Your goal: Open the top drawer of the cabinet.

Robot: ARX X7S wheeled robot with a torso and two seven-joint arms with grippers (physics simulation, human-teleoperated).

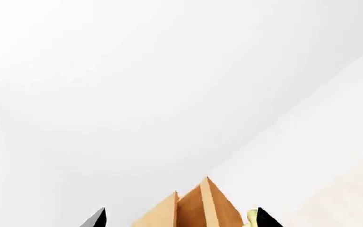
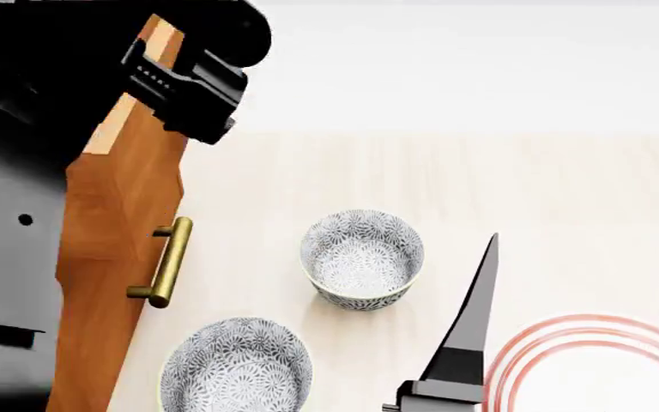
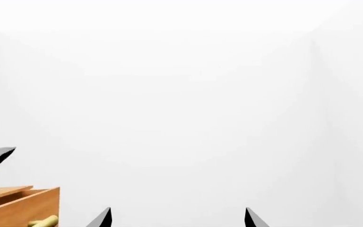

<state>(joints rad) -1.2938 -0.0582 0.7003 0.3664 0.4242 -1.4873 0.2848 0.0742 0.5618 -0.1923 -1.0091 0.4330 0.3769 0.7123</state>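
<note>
The orange-brown cabinet [image 2: 100,257] stands at the left of the head view. One brass bar handle [image 2: 165,263] shows on its front, and my black left arm [image 2: 135,69] covers its top. My left gripper [image 1: 181,218] is open. A corner of the top drawer [image 1: 197,205] lies between its fingertips [image 1: 98,217], with a bit of brass handle [image 1: 251,216] beside one tip. The top drawer [image 3: 24,205] shows as a wooden box in the right wrist view. My right gripper [image 2: 586,249] is open and holds nothing, well right of the cabinet.
Two patterned bowls [image 2: 362,257] [image 2: 236,365] sit on the pale wooden surface [image 2: 479,172] just right of the cabinet. A white plate with red rings [image 2: 570,360] lies under my right gripper. White walls fill both wrist views.
</note>
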